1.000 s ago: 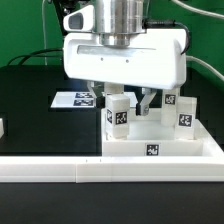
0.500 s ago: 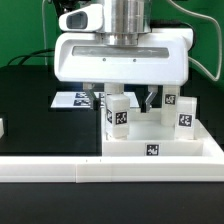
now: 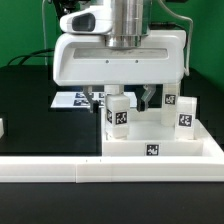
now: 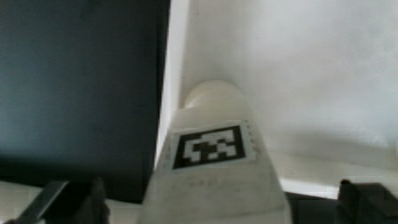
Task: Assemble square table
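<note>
The wide-open two-finger gripper (image 3: 126, 98), holding nothing, has turned in place over the last second. A small white tagged block leg (image 3: 119, 113) is straddled, upright on the large white plastic square slab (image 3: 160, 150). A grasp or release seems in progress.

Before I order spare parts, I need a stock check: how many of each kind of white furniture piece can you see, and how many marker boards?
Square tabletop slab: 1
Tagged legs: 4, one between the open gripper's fingers, one at the exterior view's right, one behind each
Marker board: 1
Total: 6
</note>
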Available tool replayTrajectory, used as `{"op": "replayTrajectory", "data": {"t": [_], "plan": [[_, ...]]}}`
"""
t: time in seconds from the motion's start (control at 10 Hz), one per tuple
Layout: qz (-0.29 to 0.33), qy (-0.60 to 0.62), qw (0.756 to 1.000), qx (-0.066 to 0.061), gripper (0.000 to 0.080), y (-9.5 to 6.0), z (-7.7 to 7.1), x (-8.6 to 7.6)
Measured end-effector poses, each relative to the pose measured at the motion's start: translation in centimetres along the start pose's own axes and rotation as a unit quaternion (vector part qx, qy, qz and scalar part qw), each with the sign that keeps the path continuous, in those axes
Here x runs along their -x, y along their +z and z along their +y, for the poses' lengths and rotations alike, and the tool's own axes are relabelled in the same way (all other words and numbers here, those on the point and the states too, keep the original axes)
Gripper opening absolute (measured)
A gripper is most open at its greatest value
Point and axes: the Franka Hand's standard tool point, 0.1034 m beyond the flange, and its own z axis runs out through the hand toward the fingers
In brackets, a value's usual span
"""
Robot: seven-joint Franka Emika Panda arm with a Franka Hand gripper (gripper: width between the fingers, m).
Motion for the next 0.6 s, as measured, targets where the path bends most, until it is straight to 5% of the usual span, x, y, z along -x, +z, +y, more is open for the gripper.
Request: {"op": "replayTrajectory", "data": {"t": [0.2,0.3,0.4,0.5,0.6], "plan": [[0.002,0.0,1.0,0.0,0.0618,-0.18,0.13,-0.25],[0.002,0.001,1.0,0.0,0.0487,-0.11,0.12,-0.18],[0.001,0.001,1.0,0.0,0.0487,-0.08,0.13,-0.17],[0.001,0.004,1.0,0.0,0.0301,-0.08,0.12,-0.16],[0.001,0.019,1.0,0.0,0.029,-0.05,0.12,-0.15]]}}
